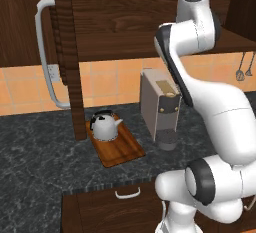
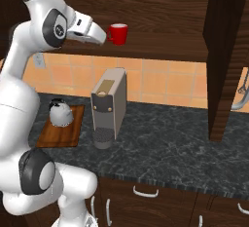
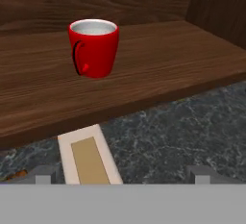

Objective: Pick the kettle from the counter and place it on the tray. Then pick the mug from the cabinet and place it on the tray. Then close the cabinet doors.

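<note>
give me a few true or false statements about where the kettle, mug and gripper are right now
1. The rounded silver-grey metal kettle sits on the brown wooden tray. True.
2. The bright red mug lies tipped on the dark speckled counter. False: it stands upright on the cabinet shelf.
3. The gripper holds the mug. False: it is open, short of the mug.
4. A boxy grey coffee machine stands beside the tray. True.

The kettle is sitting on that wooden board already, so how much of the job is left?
Done: the kettle stands on the tray. In hand: the open gripper is raised toward the cabinet shelf, facing the red mug but apart from it, nothing held. Left: grasp the mug, set it on the tray, then close the cabinet doors, which stand open.
</note>
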Available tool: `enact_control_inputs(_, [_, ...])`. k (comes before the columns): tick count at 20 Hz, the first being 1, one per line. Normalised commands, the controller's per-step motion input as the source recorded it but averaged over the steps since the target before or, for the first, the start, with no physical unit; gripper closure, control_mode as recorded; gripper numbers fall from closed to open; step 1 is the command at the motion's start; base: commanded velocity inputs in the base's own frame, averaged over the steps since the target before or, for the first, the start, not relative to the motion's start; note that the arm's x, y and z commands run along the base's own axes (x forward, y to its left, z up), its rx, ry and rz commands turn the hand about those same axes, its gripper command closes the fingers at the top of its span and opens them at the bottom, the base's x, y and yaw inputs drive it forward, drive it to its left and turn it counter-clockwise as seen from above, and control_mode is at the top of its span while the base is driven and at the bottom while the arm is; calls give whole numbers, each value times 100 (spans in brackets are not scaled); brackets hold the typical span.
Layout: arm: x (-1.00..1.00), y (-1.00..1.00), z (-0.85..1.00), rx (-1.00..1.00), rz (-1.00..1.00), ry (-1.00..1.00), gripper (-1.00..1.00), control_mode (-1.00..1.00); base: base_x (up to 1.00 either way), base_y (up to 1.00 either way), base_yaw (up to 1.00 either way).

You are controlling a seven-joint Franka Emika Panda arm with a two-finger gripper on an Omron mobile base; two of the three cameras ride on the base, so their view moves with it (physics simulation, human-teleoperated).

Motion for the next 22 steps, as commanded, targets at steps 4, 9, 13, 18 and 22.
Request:
enact_control_inputs(4, [50, 0, -19, 0, -3, -1, -100, -100, 0, 0, 0])
enact_control_inputs(9, [48, 0, -8, -5, -14, -3, -100, -100, 0, 0, 0])
enact_control_inputs(13, [52, 0, 2, 0, -15, -1, -100, -100, 0, 0, 0])
enact_control_inputs(18, [46, 0, 0, 0, -9, 0, -100, -100, 0, 0, 0])
enact_control_inputs(22, [34, 0, 0, 0, -6, 0, -100, -100, 0, 0, 0])
